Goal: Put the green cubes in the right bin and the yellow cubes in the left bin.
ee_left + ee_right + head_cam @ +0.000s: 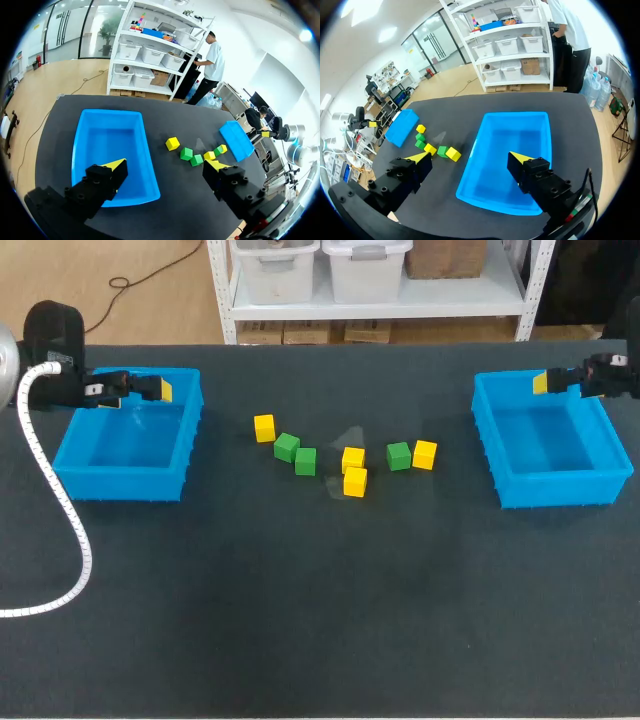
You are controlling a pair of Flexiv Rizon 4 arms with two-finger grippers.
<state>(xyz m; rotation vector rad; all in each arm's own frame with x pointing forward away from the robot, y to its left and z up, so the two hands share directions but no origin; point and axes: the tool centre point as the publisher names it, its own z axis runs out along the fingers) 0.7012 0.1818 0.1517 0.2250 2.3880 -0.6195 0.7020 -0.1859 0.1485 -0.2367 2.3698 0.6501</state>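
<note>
**Nothing sorted yet**

From above: four yellow cubes point(264, 427) and three green cubes point(287, 447) sit in a loose row in the middle of the table point(300, 620), between two blue bins. The left gripper point(160, 390) hangs over the back of the left bin point(125, 488). The right gripper point(541, 382) hangs over the back of the right bin point(555, 490). Both bins are empty.

Left wrist: the fingers point(114, 167) are wide apart and hold nothing. The left bin lies just ahead.

Right wrist: the fingers point(520, 159) are wide apart too, with nothing held, over the right bin.
</note>
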